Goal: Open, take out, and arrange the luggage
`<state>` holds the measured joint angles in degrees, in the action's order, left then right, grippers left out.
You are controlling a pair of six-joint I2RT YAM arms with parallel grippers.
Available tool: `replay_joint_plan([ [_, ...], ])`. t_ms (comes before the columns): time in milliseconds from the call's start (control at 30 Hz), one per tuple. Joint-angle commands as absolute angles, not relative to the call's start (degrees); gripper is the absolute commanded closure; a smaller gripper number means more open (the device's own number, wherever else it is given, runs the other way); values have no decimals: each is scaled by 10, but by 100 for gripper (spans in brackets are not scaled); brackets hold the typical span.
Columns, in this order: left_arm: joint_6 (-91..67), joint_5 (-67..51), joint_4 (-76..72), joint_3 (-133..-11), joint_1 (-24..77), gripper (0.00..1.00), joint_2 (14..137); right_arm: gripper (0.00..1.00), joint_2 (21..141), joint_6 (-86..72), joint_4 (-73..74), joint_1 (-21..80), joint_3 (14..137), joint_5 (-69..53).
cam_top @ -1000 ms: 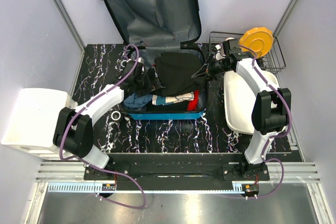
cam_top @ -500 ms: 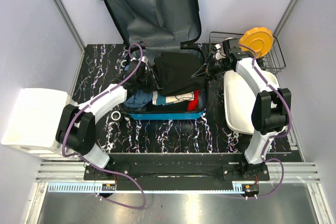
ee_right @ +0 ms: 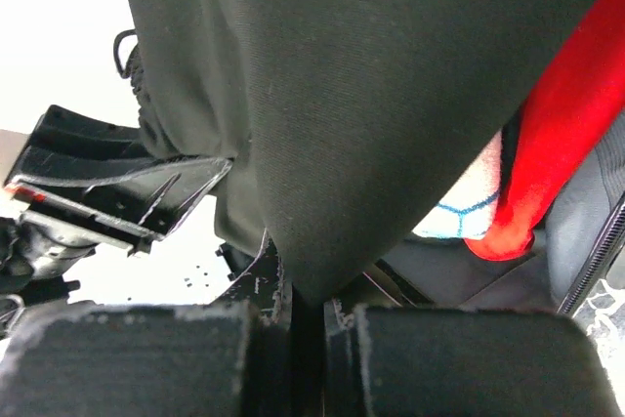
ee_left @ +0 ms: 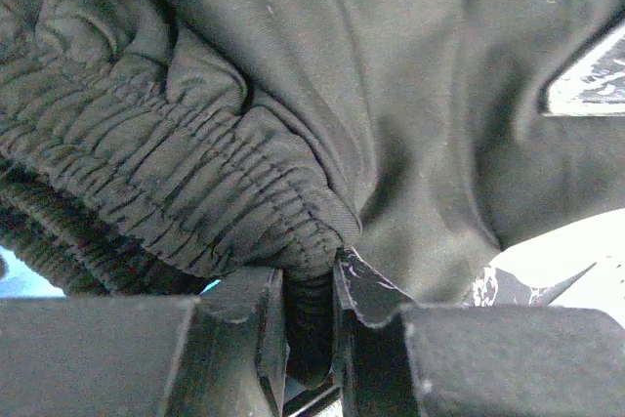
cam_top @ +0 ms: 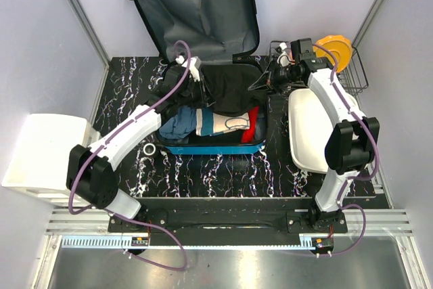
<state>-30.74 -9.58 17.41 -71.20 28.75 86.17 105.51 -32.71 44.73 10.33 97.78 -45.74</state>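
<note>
1. One dark marbled surface [cam_top: 223, 174] carries everything and spreads out below both hands.
2. The luggage [cam_top: 196, 11] lies open on it. Its lid stands up beyond both hands with grey lining showing, and the packed lower half sits between and beneath them.
3. A black garment [cam_top: 233, 89] tops the packed clothes and stretches from one hand to the other.
4. A white bin [cam_top: 308, 133] lies under the right arm, nearer the base than the right hand.
5. A wire basket [cam_top: 360, 72] holding an orange disc [cam_top: 336, 51] sits just outboard of the right hand.
6. Left hand [ee_left: 311, 280] — fingers pinched together on the garment's ribbed elastic edge.
7. Right hand [ee_right: 303, 310] — clamped on a hanging fold of the same garment, with red cloth [ee_right: 552, 144] nearer the base.
</note>
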Motion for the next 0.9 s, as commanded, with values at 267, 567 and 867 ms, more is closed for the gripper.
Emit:
replay_joint_plan([
  [267,-204,-133,112,-895,385,100,854,100,895,-229,535,34,1020,-365],
  [567,-193,-150,31,-954,496,100,962,100,783,-56,644,-90,965,-280],
  [867,-180,-167,19,-1089,571,100,1128,100,775,76,674,-215,888,-247],
])
